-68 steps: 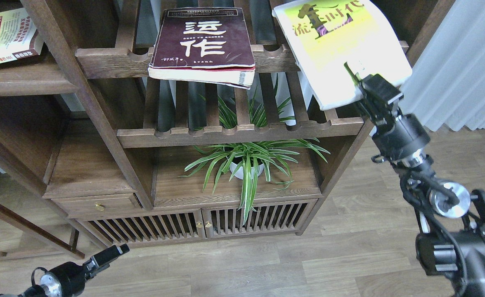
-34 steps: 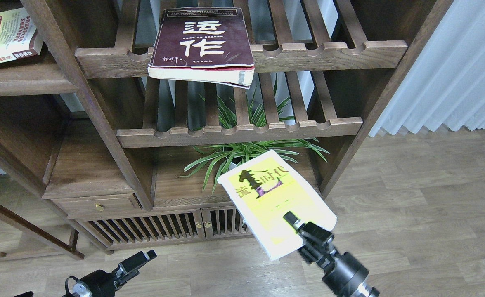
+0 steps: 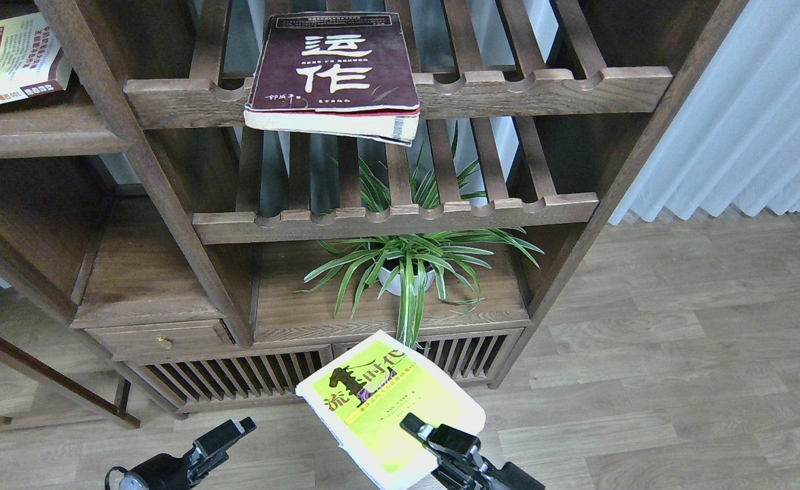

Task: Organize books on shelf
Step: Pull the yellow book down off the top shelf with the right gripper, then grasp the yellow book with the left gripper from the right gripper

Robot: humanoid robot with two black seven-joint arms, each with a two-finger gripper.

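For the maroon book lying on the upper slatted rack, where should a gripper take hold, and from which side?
Probably the front edge of the maroon book, approached from the front, the robot's side. It lies flat on the upper slatted rack, and that edge, showing the cover's lower margin and page block, overhangs the scalloped front rail. One finger could go beneath and one on the cover.

Right tool (image 3: 434, 435) brought yellow-green book (image 3: 386, 408) lower, apparently leftward.

right claw (image 3: 434, 439): clamps yellow-green book (image 3: 382, 408) low, above floor | maroon book (image 3: 337, 68): on upper slatted rack (image 3: 542, 83)
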